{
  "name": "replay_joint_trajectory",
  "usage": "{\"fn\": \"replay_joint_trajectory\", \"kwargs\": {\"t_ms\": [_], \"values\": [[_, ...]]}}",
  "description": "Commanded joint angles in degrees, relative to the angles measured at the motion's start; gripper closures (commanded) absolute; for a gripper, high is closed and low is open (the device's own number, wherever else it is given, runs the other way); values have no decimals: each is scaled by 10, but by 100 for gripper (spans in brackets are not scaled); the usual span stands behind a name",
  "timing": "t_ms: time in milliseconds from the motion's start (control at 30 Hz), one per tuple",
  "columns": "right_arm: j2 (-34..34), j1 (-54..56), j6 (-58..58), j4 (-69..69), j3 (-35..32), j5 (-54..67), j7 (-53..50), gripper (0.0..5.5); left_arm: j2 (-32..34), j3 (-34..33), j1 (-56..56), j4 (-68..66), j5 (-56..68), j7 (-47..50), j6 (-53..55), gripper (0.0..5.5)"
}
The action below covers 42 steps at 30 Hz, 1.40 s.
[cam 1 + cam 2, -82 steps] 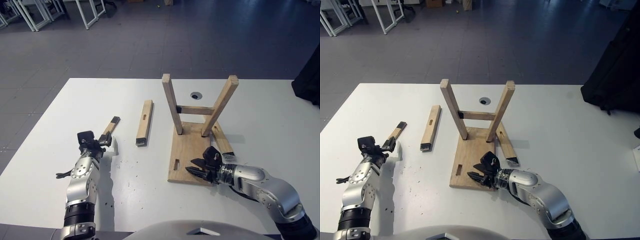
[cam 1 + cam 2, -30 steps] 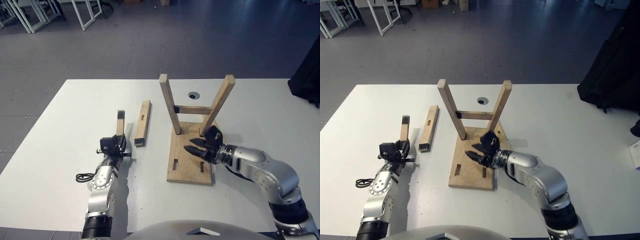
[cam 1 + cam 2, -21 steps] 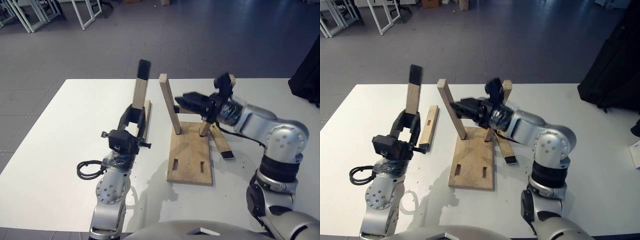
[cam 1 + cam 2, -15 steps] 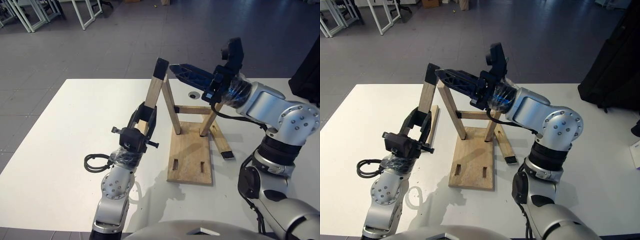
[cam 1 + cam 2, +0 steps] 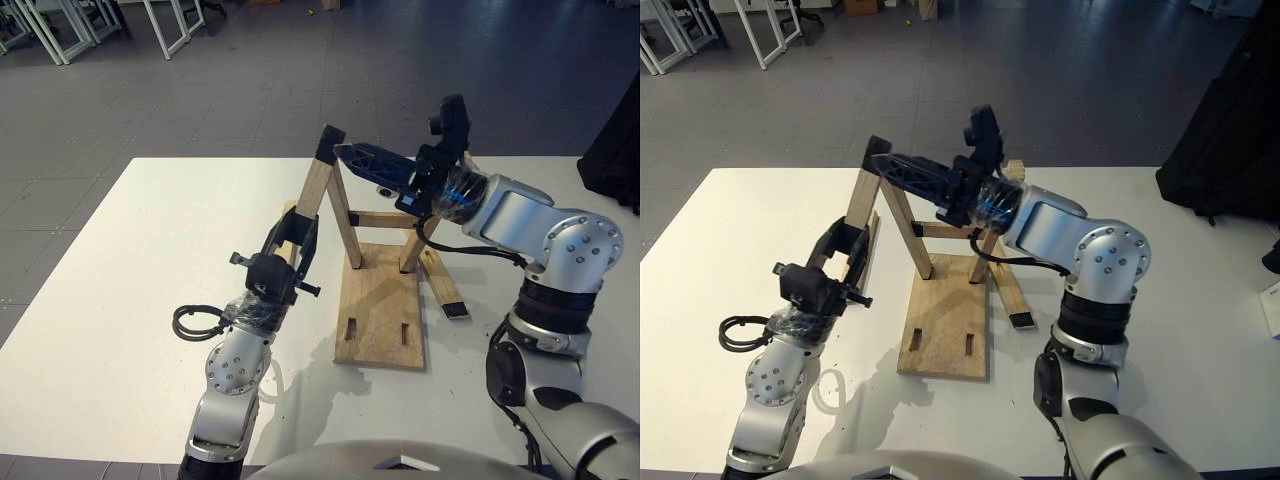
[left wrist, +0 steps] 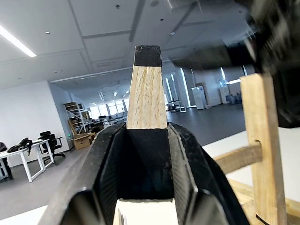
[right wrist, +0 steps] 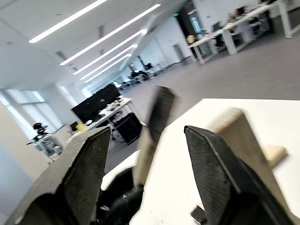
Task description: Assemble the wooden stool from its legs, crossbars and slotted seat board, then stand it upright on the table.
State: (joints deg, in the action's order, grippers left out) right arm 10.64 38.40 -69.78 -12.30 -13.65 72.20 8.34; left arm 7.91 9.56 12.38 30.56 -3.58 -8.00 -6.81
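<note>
Your left gripper [image 5: 291,234] clamps the loose crossbar, right gripper [image 5: 346,155] hangs open upper-middle; nudge the standing legs [image 5: 348,230] and they could topple.

Left jaws clamped — right jaws spread

Seat board [image 5: 378,322] lies near the table's [image 5: 110,270] middle; two legs [image 5: 349,235] with a crossbar [image 5: 388,219] stand on its far end; loose leg [image 5: 444,287] lies beside its right edge; raised crossbar [image 5: 316,185] sits in my left gripper [image 5: 298,232], left of them.
</note>
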Motion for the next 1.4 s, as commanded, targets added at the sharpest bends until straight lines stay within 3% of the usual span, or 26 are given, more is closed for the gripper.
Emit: {"fn": "replay_joint_trajectory", "kwargs": {"t_ms": [33,633,1100,1300,1400], "values": [[9,-3,6,-1,5,5,-5,263,-10,-12,-18,3,14,5,23,421],[-19,66,68,90,63,-43,50,263,1,48,-20,-9,20,-42,24,421],[-24,60,38,103,12,32,14,507,3,37,-2,-17,20,-39,9,421],[-33,55,42,101,8,52,0,509,6,48,-4,-8,30,-51,26,421],[-26,47,47,100,3,52,-7,509,3,46,-7,-4,46,-53,63,348]]}}
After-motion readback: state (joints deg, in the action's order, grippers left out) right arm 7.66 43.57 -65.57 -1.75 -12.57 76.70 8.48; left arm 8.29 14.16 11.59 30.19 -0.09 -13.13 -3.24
